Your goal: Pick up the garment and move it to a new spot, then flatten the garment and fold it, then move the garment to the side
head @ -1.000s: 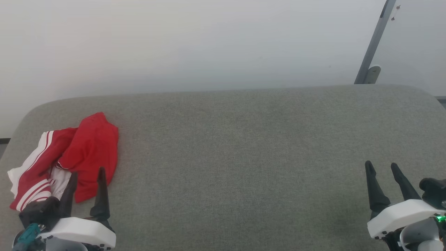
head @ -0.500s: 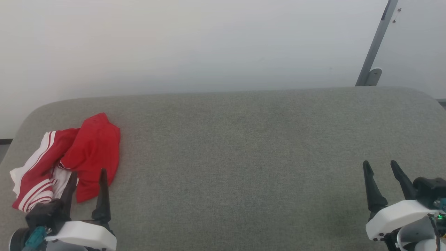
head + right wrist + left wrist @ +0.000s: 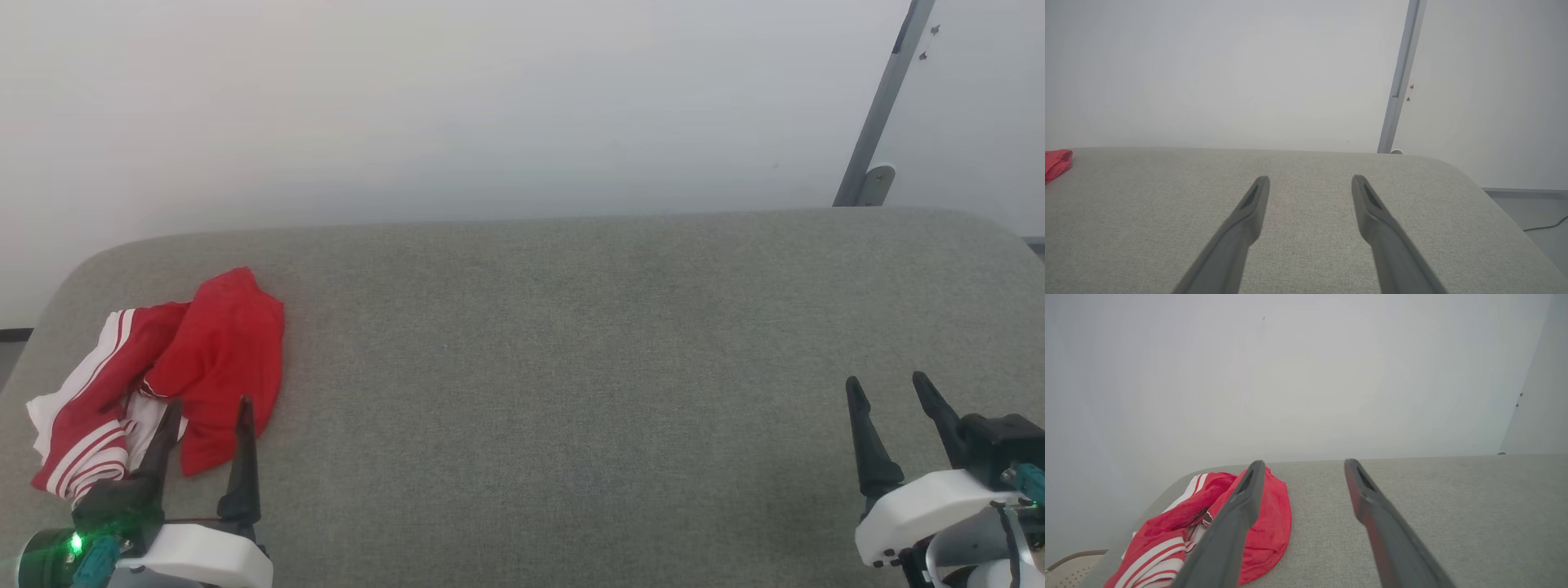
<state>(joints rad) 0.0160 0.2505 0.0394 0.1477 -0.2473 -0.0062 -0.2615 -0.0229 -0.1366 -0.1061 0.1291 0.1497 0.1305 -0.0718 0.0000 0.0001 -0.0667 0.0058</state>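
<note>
Found left gripper (image 3: 209,406) with fingers spread wide and nothing between them. From the head view, fingertips overlapping the near edge of the garment (image 3: 220,359); contact not determinable there. From the left wrist view, fingers apparently above the cloth, one crossing over the red heap, the other over bare grey padded surface (image 3: 571,367). Placed the bulk of the garment ahead of the fingers and toward the robot's left, not centred in the gap.

Found right gripper (image 3: 887,382) likewise spread wide and empty, over bare surface at the opposite end, well apart from the garment.

Located garment crumpled in a heap near the left end of the surface, red body uppermost, white sleeve and striped trim bunched at its near-left side. Read its long axis as a diagonal, from near-left trim to far red peak, roughly along the line of the left fingers and leaning slightly across it.

Judged left arm plainly the nearer. Judged the pick-up not yet done. Expected to need a short advance forward and down with a slight shift left, to bring a thick fold between the fingers. Flagged risk: closing on the present line likely to pinch only the right-hand edge, leaving the heap to drag on the lift.
</note>
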